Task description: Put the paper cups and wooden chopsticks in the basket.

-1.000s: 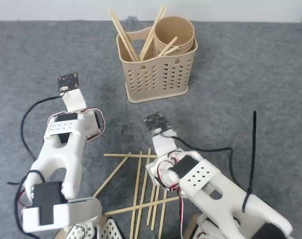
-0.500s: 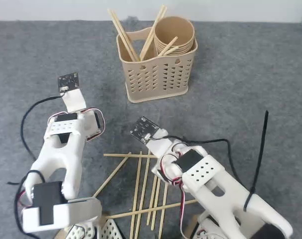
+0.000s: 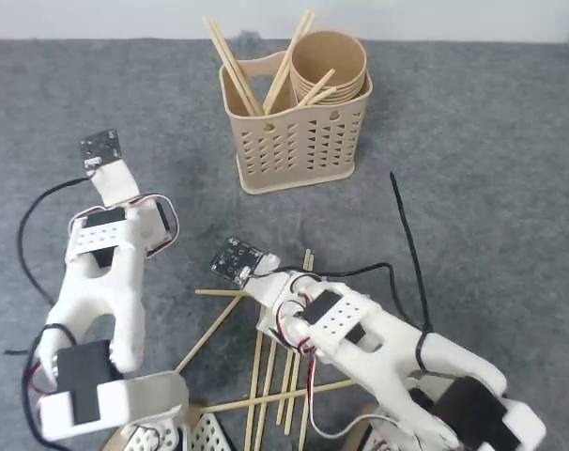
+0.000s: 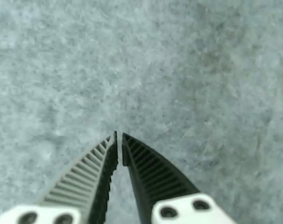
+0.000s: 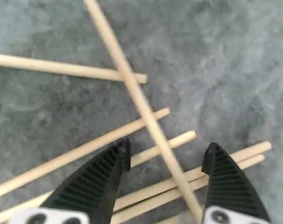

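Shifted since a second ago: right arm point(image 3: 346, 324) swung left across the scattered sticks, left arm point(image 3: 101, 272) nudged a little left. Everything else as before.

Grey felt-covered table point(image 3: 491, 169) under it all. Two white arms on the near side, left one over bare table, right one low over the pile.

Basket point(image 3: 299, 141), tan and perforated, upright at the far middle, well apart from both arms. Paper cups point(image 3: 336, 52) nested in its right compartment with a few sticks poking out. More wooden chopsticks point(image 3: 230, 61) leaning in the left compartment.

Loose chopsticks point(image 3: 209, 331) flat on the table near the front, criss-crossed, partly under the right arm.

Right jaws wide open, gripping nothing, tips straddling the pile. One diagonal stick point(image 5: 141, 106) running between them over several others.

Left jaws closed tip to tip, empty, above bare felt.
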You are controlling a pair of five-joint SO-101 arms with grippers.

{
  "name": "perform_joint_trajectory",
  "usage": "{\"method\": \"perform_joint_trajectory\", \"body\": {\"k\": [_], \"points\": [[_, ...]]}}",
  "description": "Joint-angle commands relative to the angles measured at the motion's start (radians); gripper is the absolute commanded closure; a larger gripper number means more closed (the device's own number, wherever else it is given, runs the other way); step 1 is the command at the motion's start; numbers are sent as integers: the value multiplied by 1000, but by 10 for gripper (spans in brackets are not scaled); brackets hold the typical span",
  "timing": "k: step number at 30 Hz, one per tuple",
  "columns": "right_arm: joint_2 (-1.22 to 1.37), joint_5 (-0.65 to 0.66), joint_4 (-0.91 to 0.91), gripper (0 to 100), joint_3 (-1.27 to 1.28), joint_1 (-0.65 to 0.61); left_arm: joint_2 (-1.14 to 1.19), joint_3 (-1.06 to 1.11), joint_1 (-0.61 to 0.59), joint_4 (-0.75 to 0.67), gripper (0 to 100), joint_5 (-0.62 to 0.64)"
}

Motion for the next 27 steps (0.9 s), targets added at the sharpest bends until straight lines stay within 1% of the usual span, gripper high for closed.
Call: {"method": "perform_joint_trajectory", "body": {"k": [1,4,6,11,13,17,19,21,23,24,26,27], "points": [[-4,31,-12,708,-92,-2,-5,-36,-6,-21,987,5],[10,89,31,708,-155,-12,-5,-36,-6,-21,987,3],[19,103,36,709,-175,-4,-5,-36,-6,-21,987,3],[117,158,25,710,-180,65,-5,-36,-5,-23,987,3],[154,180,25,710,-180,73,-3,-36,-3,-23,987,3],[186,184,33,716,-196,70,-3,-36,-3,-23,987,2],[191,184,31,761,-207,74,-3,-36,-3,-23,987,2],[191,180,27,861,-207,76,-3,-36,-3,-23,987,2],[189,175,33,984,-206,76,-3,-35,-3,-23,987,2],[185,161,35,997,-204,79,-3,-35,-3,-23,987,2],[174,84,36,954,-203,108,-3,-35,-3,-23,987,2],[160,52,36,964,-203,119,-3,-35,-3,-23,987,2]]}}
